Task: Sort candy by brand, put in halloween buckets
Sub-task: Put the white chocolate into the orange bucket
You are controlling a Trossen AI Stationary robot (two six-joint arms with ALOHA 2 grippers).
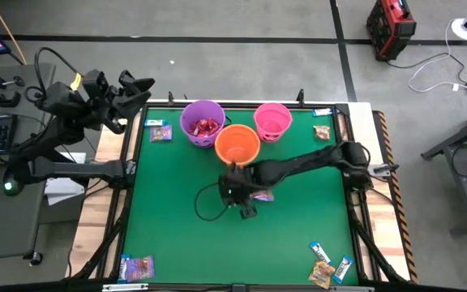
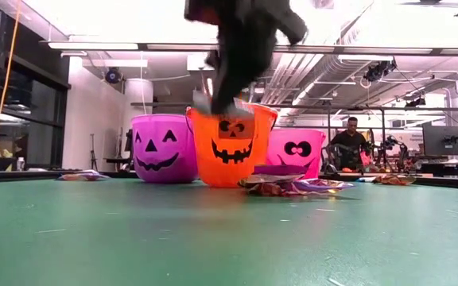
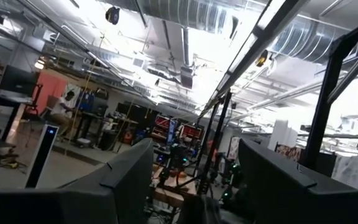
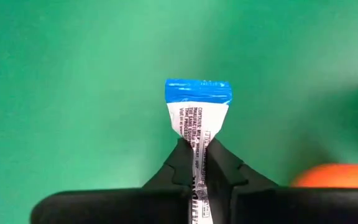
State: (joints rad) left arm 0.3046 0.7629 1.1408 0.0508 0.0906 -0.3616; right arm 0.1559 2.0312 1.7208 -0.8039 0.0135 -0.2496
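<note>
Three buckets stand on the green table in the high view: purple (image 1: 203, 122) with red candy inside, orange (image 1: 237, 144) and pink (image 1: 272, 120). My right gripper (image 1: 246, 201) hangs just near of the orange bucket (image 2: 230, 147) and is shut on a blue-and-white candy (image 4: 197, 109). A few loose candies (image 2: 285, 185) lie flat on the table beside it. More candy lies near the far left (image 1: 160, 132), the far right (image 1: 323, 130), the near left (image 1: 136, 266) and the near right (image 1: 328, 266). My left gripper (image 3: 197, 186) is open and parked off the table's left edge. My right gripper pinches the blue-and-white candy between its two fingers (image 4: 179, 165), coming from above and pointing down. The fingers are on the white part of the wrapper (image 4: 199, 142), and the blue crimped end (image 4: 197, 90) sticks out below them. The candy is lifted clear of the table.
The right arm (image 1: 314, 158) reaches across the table from the right side. A black cable (image 1: 209, 203) loops over the cloth left of the gripper. A person (image 2: 350, 143) is in the room far behind the table. Open green cloth (image 1: 185, 243) lies toward the near edge.
</note>
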